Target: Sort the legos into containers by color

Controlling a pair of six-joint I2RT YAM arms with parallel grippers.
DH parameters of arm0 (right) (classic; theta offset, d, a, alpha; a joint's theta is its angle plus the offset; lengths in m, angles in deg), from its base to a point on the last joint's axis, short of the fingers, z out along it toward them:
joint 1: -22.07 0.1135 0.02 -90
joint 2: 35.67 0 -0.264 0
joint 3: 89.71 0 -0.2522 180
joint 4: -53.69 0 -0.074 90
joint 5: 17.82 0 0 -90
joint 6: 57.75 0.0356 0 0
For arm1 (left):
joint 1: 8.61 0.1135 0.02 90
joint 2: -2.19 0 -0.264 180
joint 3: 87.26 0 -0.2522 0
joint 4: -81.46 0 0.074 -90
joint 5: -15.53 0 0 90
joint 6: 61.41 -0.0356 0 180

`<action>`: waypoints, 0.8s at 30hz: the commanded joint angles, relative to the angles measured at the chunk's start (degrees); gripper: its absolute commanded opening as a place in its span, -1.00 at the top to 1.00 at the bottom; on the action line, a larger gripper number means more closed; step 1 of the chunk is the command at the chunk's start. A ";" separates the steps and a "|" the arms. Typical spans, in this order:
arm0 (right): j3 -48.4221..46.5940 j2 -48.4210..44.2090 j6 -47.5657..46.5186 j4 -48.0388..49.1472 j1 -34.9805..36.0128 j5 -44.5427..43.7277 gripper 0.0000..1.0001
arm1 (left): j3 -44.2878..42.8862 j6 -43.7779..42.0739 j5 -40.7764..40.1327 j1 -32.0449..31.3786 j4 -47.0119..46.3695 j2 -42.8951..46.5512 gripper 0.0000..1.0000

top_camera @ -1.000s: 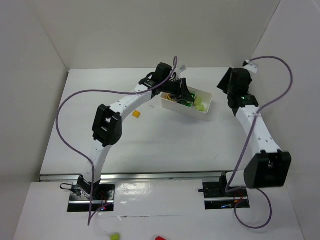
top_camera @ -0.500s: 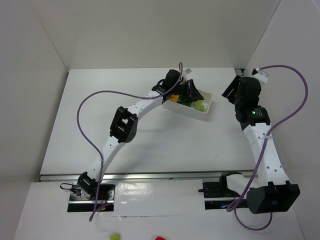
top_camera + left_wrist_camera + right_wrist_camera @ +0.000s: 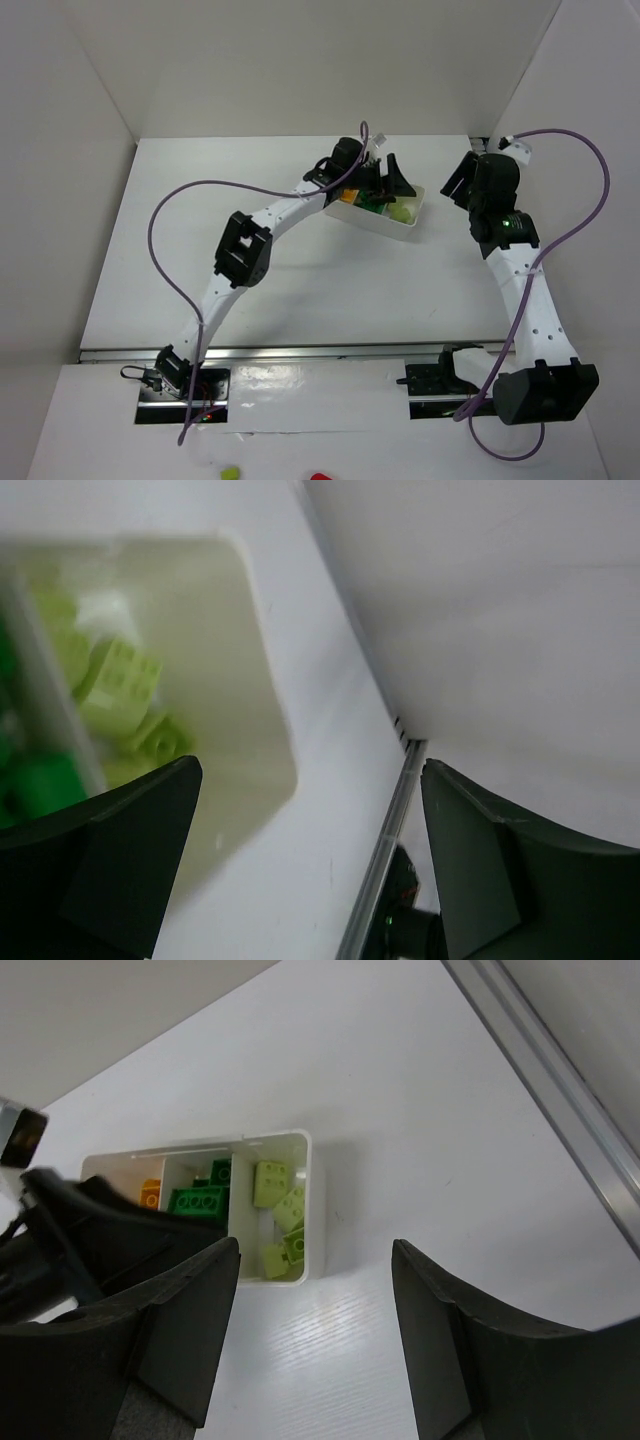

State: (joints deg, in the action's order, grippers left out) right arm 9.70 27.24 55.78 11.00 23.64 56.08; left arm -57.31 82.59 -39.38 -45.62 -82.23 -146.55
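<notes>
The white tray point(image 3: 392, 228) stands at the back of the table, right of centre. In the right wrist view its compartments point(image 3: 316, 1210) hold an orange brick point(image 3: 150, 1194), dark green bricks point(image 3: 198, 1201) and pale yellow-green bricks point(image 3: 281, 1218). My left gripper point(image 3: 388, 180) hangs open over the tray's right end with nothing between its fingers. The left wrist view shows its jaws wide apart point(image 3: 310, 860), pale green bricks point(image 3: 120, 675) and a dark green one point(image 3: 35, 780) below. My right gripper point(image 3: 315, 1340) stands open and empty to the right of the tray.
White walls close in the back and both sides of the table. A metal rail point(image 3: 560, 1090) runs along the front edge. At the bottom edge of the top view, off the table, lie a yellow-green thing point(image 3: 230, 472) and a red one point(image 3: 320, 477).
The left arm reached farther over the tray and its jaws went from nearly shut to wide open. The right arm drew back toward the right wall, then held still.
</notes>
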 commanded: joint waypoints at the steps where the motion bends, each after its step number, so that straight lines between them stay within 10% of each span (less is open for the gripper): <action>1: 0.47 -0.78 0.38 1.06 -0.33 0.63 -0.39 | 10.71 -10.38 -2.55 1.59 4.38 18.42 -1.00; 11: 5.83 -2.01 2.84 4.31 -0.33 3.96 -0.39 | 47.31 -31.04 -33.41 11.61 22.06 45.38 -0.98; 24: 4.78 0.54 2.84 5.55 -0.33 5.55 -0.39 | 49.90 -38.62 -40.45 14.51 24.44 36.87 -0.92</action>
State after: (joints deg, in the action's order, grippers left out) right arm 15.80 27.81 58.18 13.60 23.53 61.11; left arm -6.25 46.46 -77.22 -32.23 -57.77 -108.70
